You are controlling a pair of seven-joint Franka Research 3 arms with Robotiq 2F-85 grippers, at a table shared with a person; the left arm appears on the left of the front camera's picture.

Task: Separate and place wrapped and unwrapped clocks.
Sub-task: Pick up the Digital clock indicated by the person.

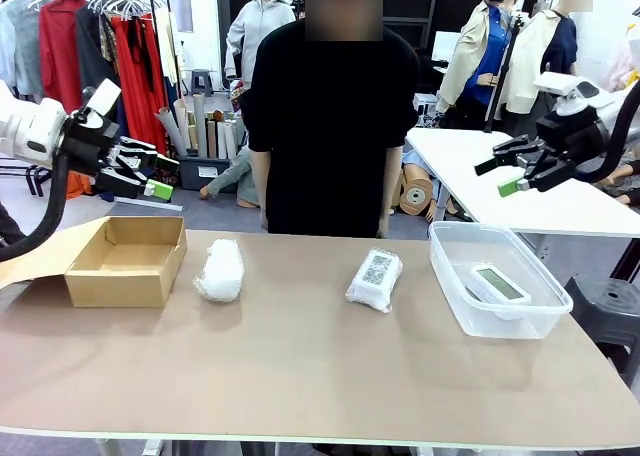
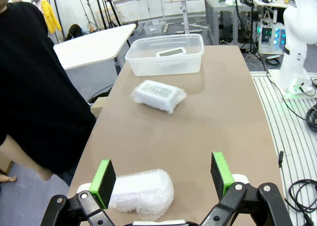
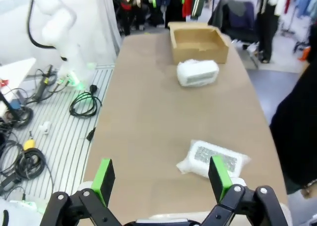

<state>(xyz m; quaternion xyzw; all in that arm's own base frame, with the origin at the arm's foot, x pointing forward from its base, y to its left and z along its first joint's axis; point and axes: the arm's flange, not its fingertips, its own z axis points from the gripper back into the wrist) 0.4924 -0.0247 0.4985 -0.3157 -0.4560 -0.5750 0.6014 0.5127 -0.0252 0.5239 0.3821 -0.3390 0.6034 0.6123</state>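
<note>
arms: left arm (image 1: 28, 126), right arm (image 1: 580, 98) moulded white, rounded links | tools: left tool (image 1: 160, 174), right tool (image 1: 500, 176) finished black, linkage bars pinned, green pads (image 2: 105, 181) fitted | cabling: black hose (image 1: 48, 214) routed beside each arm

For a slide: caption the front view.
Two bubble-wrap bundles lie between a cardboard box and a tub holding the bare clock.
</note>
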